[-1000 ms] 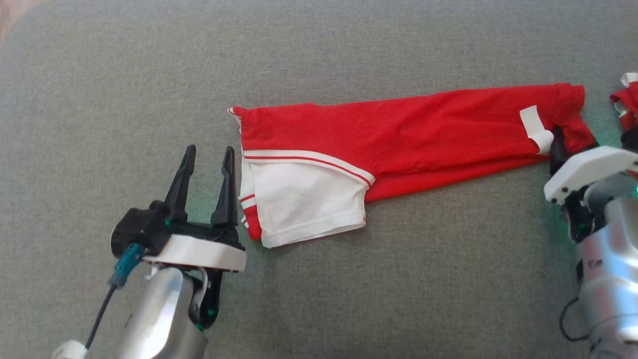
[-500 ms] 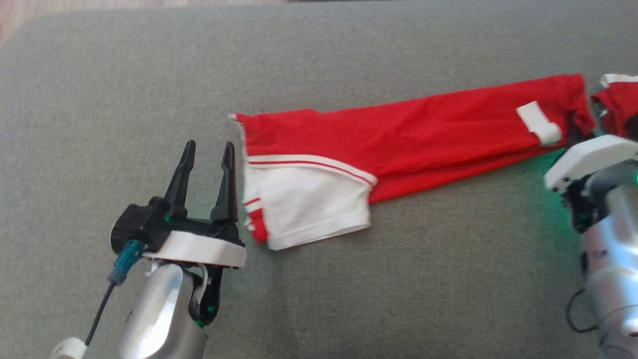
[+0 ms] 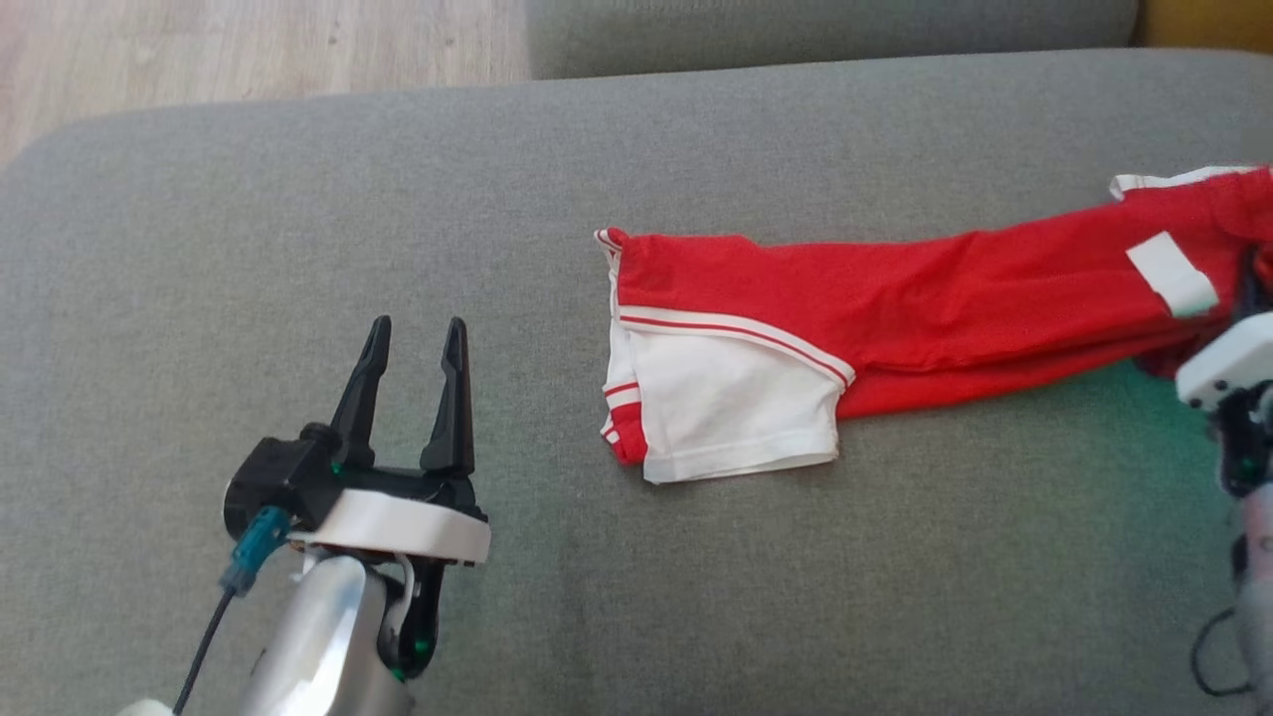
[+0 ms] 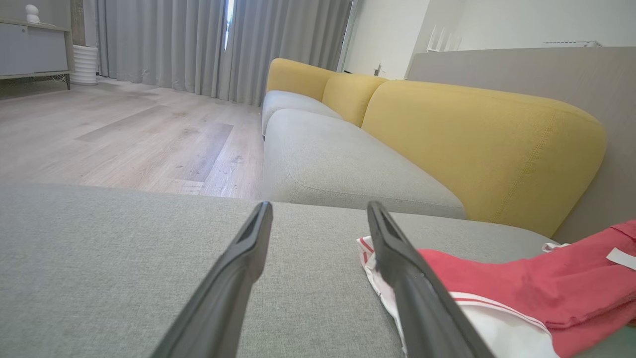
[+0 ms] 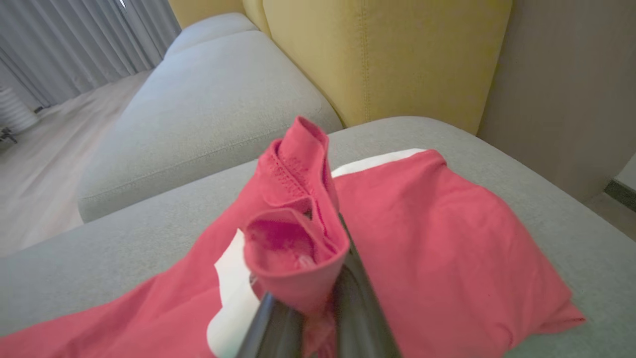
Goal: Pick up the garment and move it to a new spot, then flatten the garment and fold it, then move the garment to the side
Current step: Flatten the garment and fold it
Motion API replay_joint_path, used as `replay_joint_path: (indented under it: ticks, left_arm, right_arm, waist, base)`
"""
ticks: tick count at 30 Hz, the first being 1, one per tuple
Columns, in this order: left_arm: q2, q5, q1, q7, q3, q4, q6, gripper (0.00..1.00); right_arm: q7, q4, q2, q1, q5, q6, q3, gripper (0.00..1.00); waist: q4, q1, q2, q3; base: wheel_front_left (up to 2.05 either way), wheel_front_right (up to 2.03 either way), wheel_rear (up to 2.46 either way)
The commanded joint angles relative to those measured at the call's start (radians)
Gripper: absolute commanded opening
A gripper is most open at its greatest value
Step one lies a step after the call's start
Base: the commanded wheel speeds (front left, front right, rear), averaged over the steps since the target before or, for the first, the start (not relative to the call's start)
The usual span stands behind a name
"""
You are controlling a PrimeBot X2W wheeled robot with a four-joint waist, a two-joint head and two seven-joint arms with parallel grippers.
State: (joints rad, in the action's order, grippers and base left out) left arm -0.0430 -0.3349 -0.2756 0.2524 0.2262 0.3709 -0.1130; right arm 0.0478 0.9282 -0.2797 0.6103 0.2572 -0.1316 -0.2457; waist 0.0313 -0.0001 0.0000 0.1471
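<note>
Two tools are seen, and against the earlier head frames the whole view is found shifted: a strip of wooden floor (image 3: 249,60) and a second cushion (image 3: 825,30) are now taken in at the top, so the camera is judged to have moved. The left tool (image 3: 419,328) is kept at the same place in the view. The garment (image 3: 895,298) is now set well apart from it, whereas its white sleeve (image 3: 736,408) was almost touched by the nearer finger a second ago. The left tool is held spread, with nothing between its fingers, above the grey seat (image 3: 298,219). The right tool (image 5: 310,318) is pressed together on the garment's right end, where a bunched red hem is pinched and raised off the seat.

The garment is stretched as a long narrow band across the right half of the seat, its left end laid flat. It is made of thin red knit with stitched hems. The sleeve is white and squarish, edged with red and white stripes. A white oblong patch (image 3: 1172,275) is borne near the pinched end. The seat is covered in coarse grey woven cloth and rounded at its corners, while the back (image 4: 472,144) is padded, yellow and bulging, with a fine weave
</note>
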Motion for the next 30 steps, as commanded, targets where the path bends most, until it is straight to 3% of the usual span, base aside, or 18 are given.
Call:
replay_joint_path:
  ticks: [1, 19, 26, 30]
  left_arm:
    - [-0.007, -0.007, -0.008, 0.009, -0.034, -0.027, 0.001, 1.00]
    - [-0.007, 0.006, 0.054, 0.009, -0.080, -0.035, 0.002, 1.00]
    - [-0.007, 0.014, 0.067, 0.009, -0.086, -0.036, -0.001, 1.00]
    - [-0.007, 0.014, 0.062, 0.009, -0.079, -0.035, -0.003, 1.00]
  right_arm:
    - [0.009, -0.052, 0.007, 0.019, 0.011, 0.001, 0.031, 0.00]
    - [-0.029, -0.278, 0.198, -0.071, 0.067, 0.001, 0.302, 0.00]
    - [-0.048, -0.315, 0.228, -0.108, 0.099, 0.001, 0.432, 0.00]
    - [-0.029, -0.311, 0.229, -0.112, 0.183, 0.001, 0.548, 0.00]
  waist:
    - [0.003, 0.0001, 0.0000, -0.010]
    - [0.063, 0.0001, 0.0000, -0.141]
    - [0.092, 0.0001, 0.0000, -0.148]
    - [0.115, 0.0001, 0.0000, -0.134]
  base:
    - [0.00, 0.00, 0.00]
    - [0.00, 0.00, 0.00]
    - [0.00, 0.00, 0.00]
    - [0.00, 0.00, 0.00]
